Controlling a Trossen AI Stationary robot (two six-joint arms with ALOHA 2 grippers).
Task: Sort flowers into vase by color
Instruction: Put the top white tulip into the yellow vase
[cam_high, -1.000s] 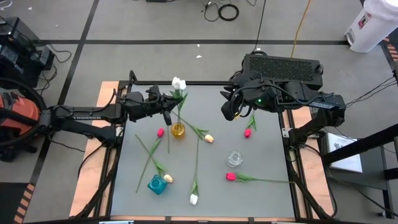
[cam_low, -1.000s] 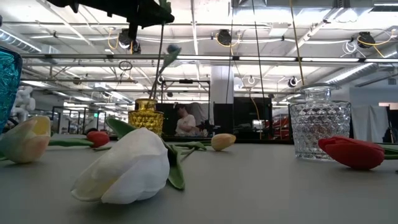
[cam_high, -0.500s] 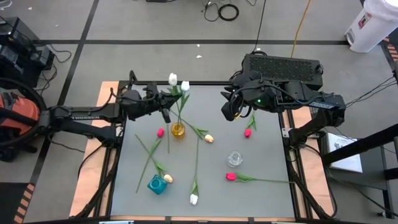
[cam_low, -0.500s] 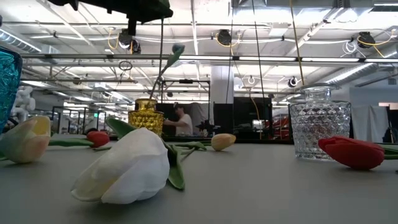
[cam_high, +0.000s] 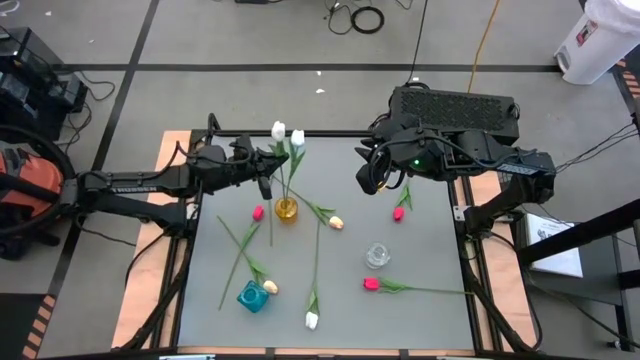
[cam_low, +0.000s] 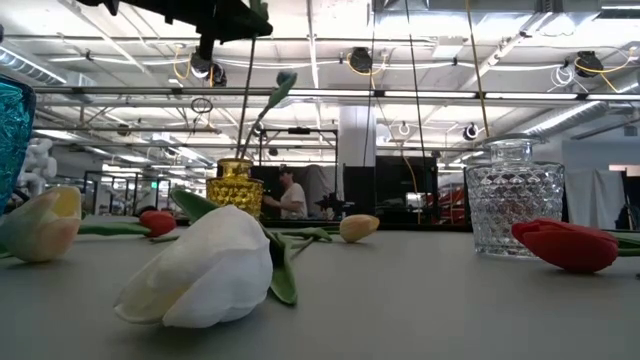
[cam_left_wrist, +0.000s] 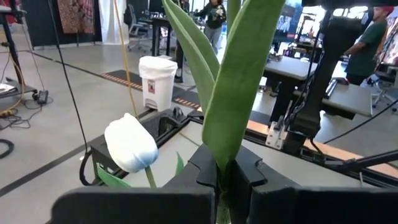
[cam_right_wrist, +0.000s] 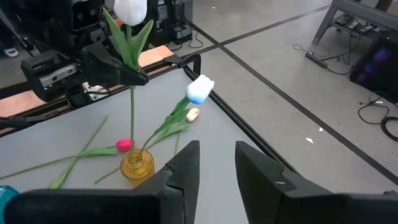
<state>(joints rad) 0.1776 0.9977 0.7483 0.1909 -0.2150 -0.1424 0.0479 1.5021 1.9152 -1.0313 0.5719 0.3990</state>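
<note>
My left gripper (cam_high: 270, 167) hovers above the yellow vase (cam_high: 287, 209) at the table's far middle, shut on a white tulip whose head (cam_high: 278, 129) stands above the fingers. A second white tulip (cam_high: 296, 137) leans out of the same vase by its stem. My right gripper (cam_high: 375, 182) hangs open and holds nothing, high over the far right. Loose tulips lie on the table: red-pink ones (cam_high: 258, 212) (cam_high: 371, 284) (cam_high: 398, 213), yellow ones (cam_high: 336, 222) (cam_high: 270, 287) and a white one (cam_high: 312, 320). My left gripper pinches the tulip's stem and leaves (cam_left_wrist: 225, 158) between its two fingers, some way below the head. The fingers come level from the table's left, across the stem. The tulip stands nearly upright, and its lower stem (cam_right_wrist: 132, 124) runs down to the yellow vase's mouth (cam_right_wrist: 137, 157).
A clear glass vase (cam_high: 377, 254) stands right of centre and a teal vase (cam_high: 253, 296) at the near left. Open table lies between the two arms. People move in the room beyond the table.
The held tulip's head has swung a little toward the table's left, away from the other white head that it was next to. Its lower stem stays at the yellow vase.
</note>
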